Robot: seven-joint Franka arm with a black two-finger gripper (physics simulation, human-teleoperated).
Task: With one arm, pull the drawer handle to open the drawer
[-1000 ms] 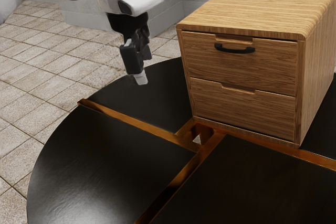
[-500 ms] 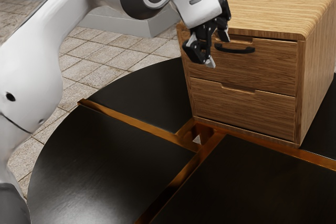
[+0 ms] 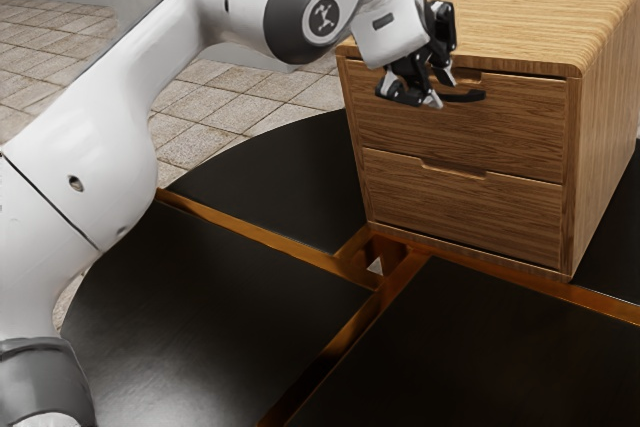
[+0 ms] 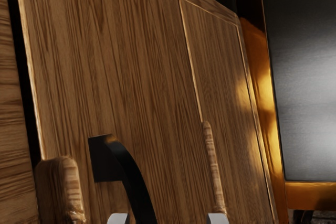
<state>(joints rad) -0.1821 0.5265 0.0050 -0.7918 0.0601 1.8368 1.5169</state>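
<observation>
A wooden cabinet [image 3: 500,17] with two drawers stands on the black table. The top drawer [image 3: 510,127] carries a black curved handle [image 3: 465,97], and its front sits flush with the cabinet. My black gripper [image 3: 412,97] is at the end of the handle nearer the exterior view's left. It is open, with a finger on either side of the bar. In the wrist view the handle [image 4: 123,171] curves down between my two pale fingertips [image 4: 118,219], closer to one of them, against the top drawer front [image 4: 105,66].
The lower drawer [image 3: 470,202] has a small wooden lip and no black handle. The round black table [image 3: 200,307] is crossed by orange wooden bands [image 3: 330,347]. A tiled floor [image 3: 220,97] lies beyond it. My white arm spans the exterior view's left side.
My arm swung from above the table's far edge toward the exterior view's right, up to the cabinet. The open gripper now straddles the handle. The drawer has not moved.
</observation>
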